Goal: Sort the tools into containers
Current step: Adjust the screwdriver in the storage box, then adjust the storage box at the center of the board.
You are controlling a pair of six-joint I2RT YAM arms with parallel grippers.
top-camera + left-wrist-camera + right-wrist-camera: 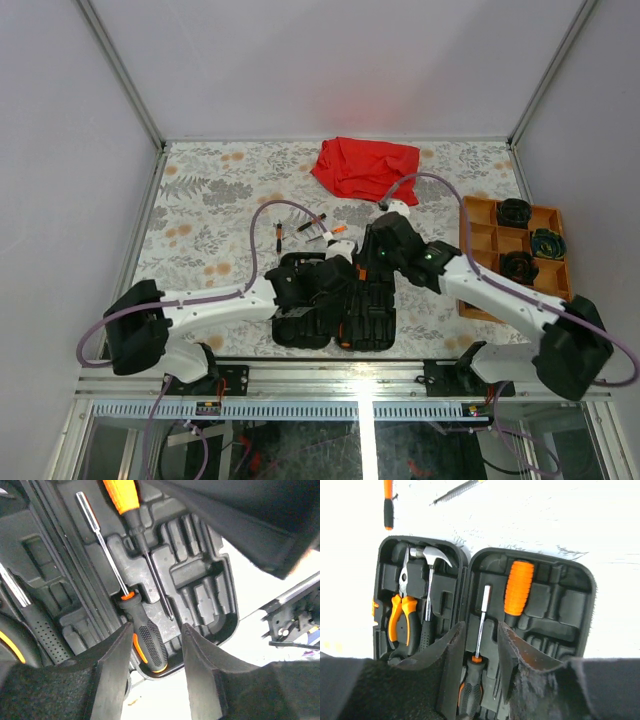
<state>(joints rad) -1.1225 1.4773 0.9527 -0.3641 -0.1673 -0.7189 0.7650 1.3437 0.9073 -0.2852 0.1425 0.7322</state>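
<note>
left gripper (156,628) half open, astride screwdriver (150,645) handle, gripping nothing | right gripper (481,626) half open over same screwdriver, empty | screwdriver in open case (570,605) beside orange handle (518,587) | pliers (402,611), hammer (431,560) in case's other half | loose screwdriver (277,238) beyond case | tray (480,240) right of case

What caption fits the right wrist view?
Right gripper open over the black case, with pliers, hammer and screwdrivers seated inside.

Left arm (215,300) and right arm (495,290) angle inward, wrists close, left fingers (112,675) and right fingers (452,670) parted.
</note>
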